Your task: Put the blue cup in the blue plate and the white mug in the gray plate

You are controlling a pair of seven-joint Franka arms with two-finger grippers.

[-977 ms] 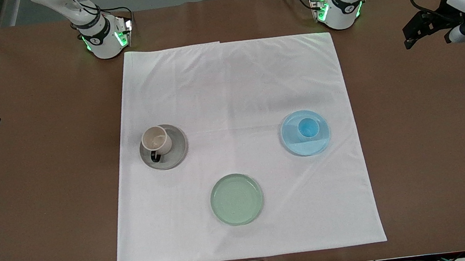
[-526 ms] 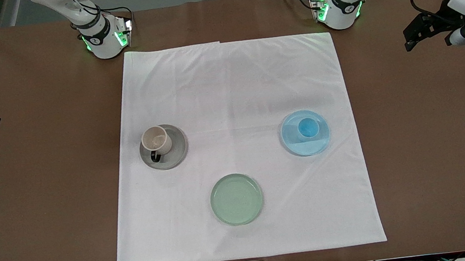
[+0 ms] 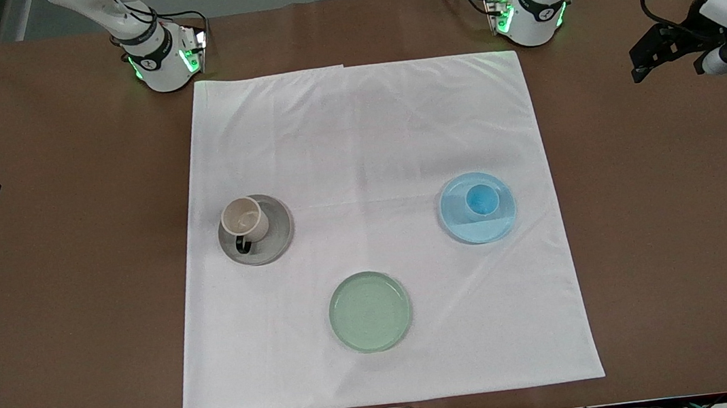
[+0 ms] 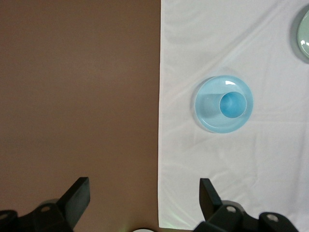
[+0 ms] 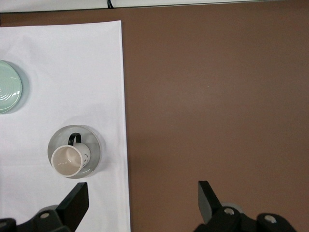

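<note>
Saw the blue cup upright in the blue plate on the white cloth, toward the left arm's end of the cloth. Saw the white mug upright in the gray plate, toward the right arm's end of the cloth. Found the left end effector released, fingers wide apart, over the brown surface just off the cloth, and the right end effector likewise released off the cloth at its own end.
</note>
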